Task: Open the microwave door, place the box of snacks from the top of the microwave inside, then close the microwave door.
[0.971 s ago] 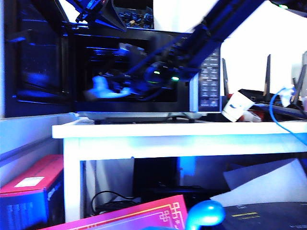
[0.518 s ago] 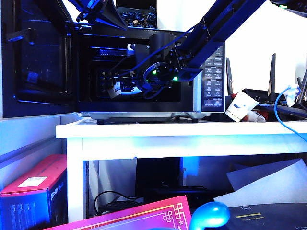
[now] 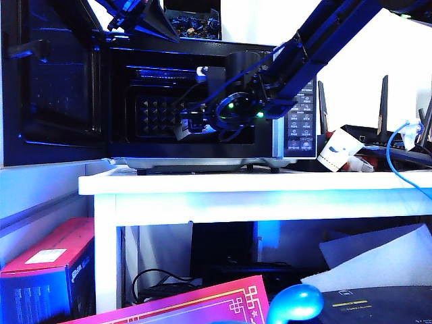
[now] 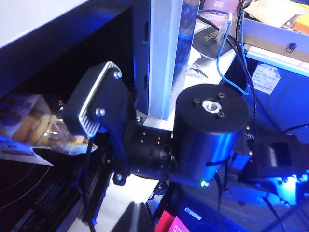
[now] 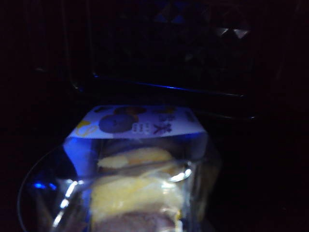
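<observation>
Inside the microwave (image 3: 202, 101), box of snacks (image 5: 140, 164) seemingly clear-wrapped.

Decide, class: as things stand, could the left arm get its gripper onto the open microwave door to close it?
Probably yes. The microwave door stands swung wide at the left, its outer edge unobstructed. The right gripper, holding the box of snacks, is inside the cavity. The left gripper sits nearby, apparently above the microwave.

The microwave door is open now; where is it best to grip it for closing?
Grip the microwave door at its free vertical edge, farthest from the hinge, coming from its outer side: it stands swung wide open leftward. The left gripper, above it, is nearer; the right gripper is in the cavity holding the box of snacks.
</observation>
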Robot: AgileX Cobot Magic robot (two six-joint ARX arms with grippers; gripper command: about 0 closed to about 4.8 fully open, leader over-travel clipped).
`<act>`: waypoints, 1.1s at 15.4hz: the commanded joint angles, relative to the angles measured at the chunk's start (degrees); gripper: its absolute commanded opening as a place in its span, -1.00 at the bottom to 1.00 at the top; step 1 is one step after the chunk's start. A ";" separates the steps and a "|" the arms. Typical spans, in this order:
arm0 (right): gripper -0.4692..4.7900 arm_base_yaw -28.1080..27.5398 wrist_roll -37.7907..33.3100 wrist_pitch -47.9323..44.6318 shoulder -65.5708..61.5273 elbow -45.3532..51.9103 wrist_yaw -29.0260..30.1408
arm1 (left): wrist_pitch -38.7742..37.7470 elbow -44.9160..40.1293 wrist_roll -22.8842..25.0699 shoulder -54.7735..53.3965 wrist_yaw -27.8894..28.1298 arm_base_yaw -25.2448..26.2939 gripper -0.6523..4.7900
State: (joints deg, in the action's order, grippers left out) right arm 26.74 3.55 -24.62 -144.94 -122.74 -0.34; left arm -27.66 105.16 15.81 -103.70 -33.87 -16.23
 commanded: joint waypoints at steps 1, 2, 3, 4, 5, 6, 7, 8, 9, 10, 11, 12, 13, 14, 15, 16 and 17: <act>0.14 0.31 0.26 -2.51 0.57 -0.42 0.48 | -0.09 0.07 0.04 0.20 0.00 0.17 -0.78; 0.14 0.39 -1.90 -2.27 0.57 -0.42 0.48 | -0.13 0.07 -0.09 0.20 -0.02 0.17 -0.78; 0.13 0.46 -2.36 -3.17 0.55 -0.42 0.48 | -0.22 0.07 -0.20 0.20 -0.02 0.17 -0.78; 0.13 0.48 -2.36 -3.76 0.57 -0.42 0.48 | -0.24 0.07 -0.20 0.20 -0.02 0.17 -0.78; 0.17 0.48 -2.29 -3.69 0.57 -0.42 0.59 | -0.13 0.07 -0.17 0.20 -0.02 0.17 -0.78; 0.71 0.48 -2.05 -3.52 0.57 -0.42 1.16 | -0.09 0.07 -0.17 0.20 -0.02 0.17 -0.78; 1.00 0.48 -1.73 -2.36 0.57 -0.42 2.38 | -0.09 0.07 -0.17 0.20 -0.02 0.17 -0.78; 1.00 0.48 -1.18 -1.16 0.59 -0.42 2.43 | -0.09 0.07 -0.17 0.20 0.00 0.17 -0.78; 1.00 0.48 -0.72 -0.37 0.61 -0.42 2.47 | -0.11 0.07 -0.17 0.20 0.00 0.17 -0.78; 1.00 0.48 -0.46 1.03 0.96 -0.44 2.91 | -0.15 0.07 -0.17 0.20 0.00 0.17 -0.78; 1.00 0.48 -0.15 3.82 1.88 -0.44 3.02 | -0.15 0.07 -0.17 0.20 -0.02 0.17 -0.78; 1.00 0.48 0.83 6.80 3.08 -0.42 2.99 | -0.15 0.07 -0.17 0.20 -0.02 0.17 -0.78; 1.00 0.48 1.44 8.90 4.37 -0.42 2.75 | -0.13 0.07 -0.17 0.20 0.00 0.17 -0.78; 1.00 0.48 1.68 9.75 5.55 -0.42 2.84 | -0.13 0.07 -0.17 0.20 0.00 0.17 -0.78; 1.00 0.48 2.58 10.03 6.84 -0.42 3.10 | -0.13 0.07 -0.17 0.20 0.00 0.17 -0.78; 1.00 0.48 2.67 11.76 8.09 -0.42 3.08 | -0.09 0.07 -0.17 0.20 0.00 0.17 -0.78; 1.00 0.48 2.64 15.15 9.51 -0.42 3.08 | -0.09 0.07 -0.17 0.20 0.00 0.17 -0.78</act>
State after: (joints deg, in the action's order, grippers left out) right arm 27.09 5.91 -11.88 -136.88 -122.87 2.63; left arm -27.66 105.16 15.64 -103.70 -33.87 -16.21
